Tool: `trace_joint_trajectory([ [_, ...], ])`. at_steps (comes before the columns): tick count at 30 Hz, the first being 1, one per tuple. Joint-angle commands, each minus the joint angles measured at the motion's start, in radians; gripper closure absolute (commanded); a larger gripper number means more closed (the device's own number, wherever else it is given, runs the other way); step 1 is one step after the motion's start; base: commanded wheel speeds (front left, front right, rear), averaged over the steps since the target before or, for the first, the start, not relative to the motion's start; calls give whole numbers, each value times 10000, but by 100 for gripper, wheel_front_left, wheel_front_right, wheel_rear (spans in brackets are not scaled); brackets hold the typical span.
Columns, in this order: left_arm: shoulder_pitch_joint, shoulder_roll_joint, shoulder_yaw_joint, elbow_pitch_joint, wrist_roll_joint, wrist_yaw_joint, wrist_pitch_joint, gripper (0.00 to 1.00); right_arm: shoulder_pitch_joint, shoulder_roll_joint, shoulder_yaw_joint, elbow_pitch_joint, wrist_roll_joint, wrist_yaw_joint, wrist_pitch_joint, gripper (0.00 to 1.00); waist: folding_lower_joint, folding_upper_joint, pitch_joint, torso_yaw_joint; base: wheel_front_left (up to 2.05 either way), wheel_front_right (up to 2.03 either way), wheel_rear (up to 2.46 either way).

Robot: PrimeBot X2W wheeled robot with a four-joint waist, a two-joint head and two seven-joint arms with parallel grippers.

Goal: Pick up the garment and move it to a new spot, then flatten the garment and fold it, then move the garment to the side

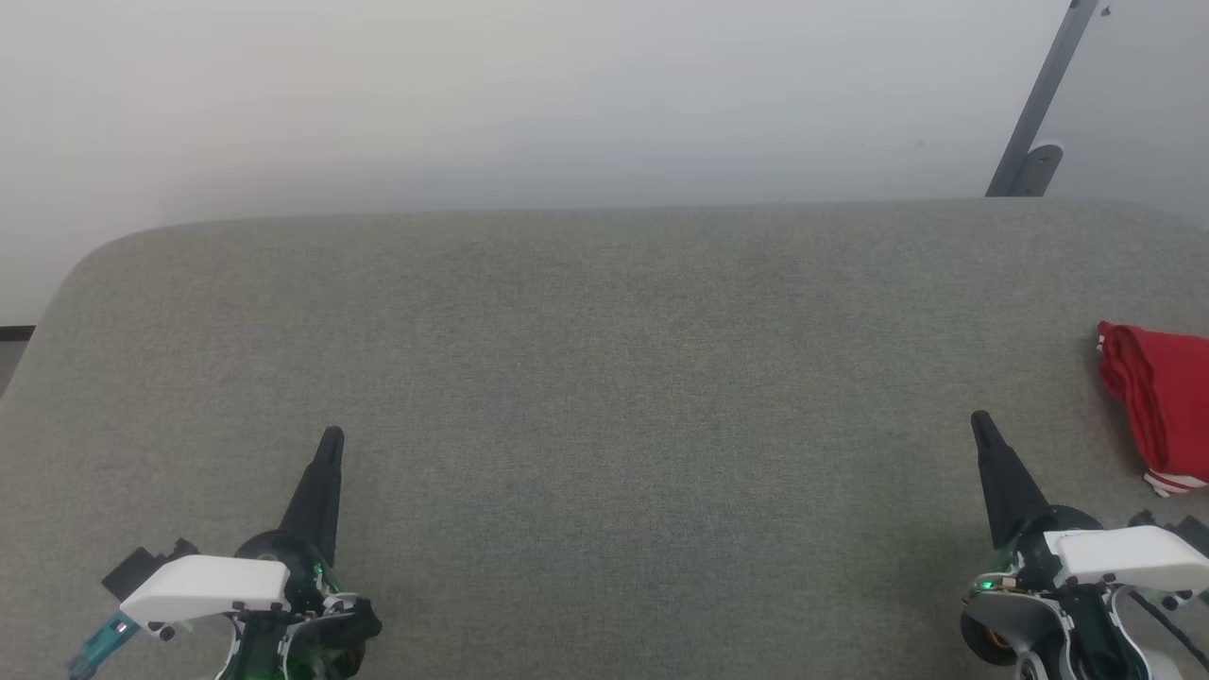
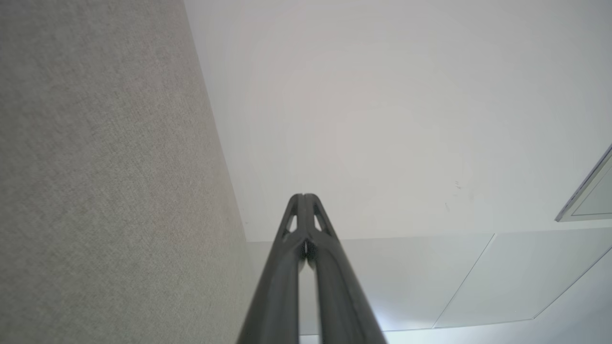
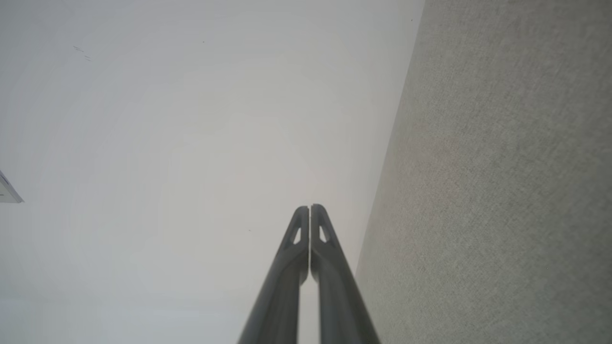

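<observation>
At the far right edge of the head view, the garment [image 1: 1160, 401] lies on a wide grey cloth-covered surface [image 1: 604, 378]. It is folded into a compact red stack with a strip of red-and-white striped trim at its near end, and the picture's edge cuts part of it off. The right gripper [image 1: 980, 420] sits at the lower right, its two dark fingers pressed together into one point aimed away from the robot. It is near the garment but clear of it, with bare grey cloth between them. The left gripper [image 1: 331, 439] sits at the lower left, well apart from the garment, its fingers likewise pressed together and holding nothing. Beyond the rounded far edge of the surface stands a plain pale wall [image 1: 567, 94], and a grey metal bar [image 1: 1044, 94] slants up it at the upper right. In the left wrist view the left gripper [image 2: 303, 197] shows its fingertips touching, grey cloth to one side. In the right wrist view the right gripper [image 3: 310, 208] shows fingertips meeting, grey cloth alongside.
</observation>
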Motion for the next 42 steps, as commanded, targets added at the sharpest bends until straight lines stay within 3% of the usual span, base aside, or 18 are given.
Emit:
trace_joint_trajectory([
  [1,-104,-5,34,0,0,-28,55,100,-63,28,-5,14,40,4,17,100,0,0,0,0,0,0,0],
  [42,-116,-62,115,2,79,-28,112,100,-62,28,-1,14,43,4,14,100,0,0,0,0,0,0,0],
])
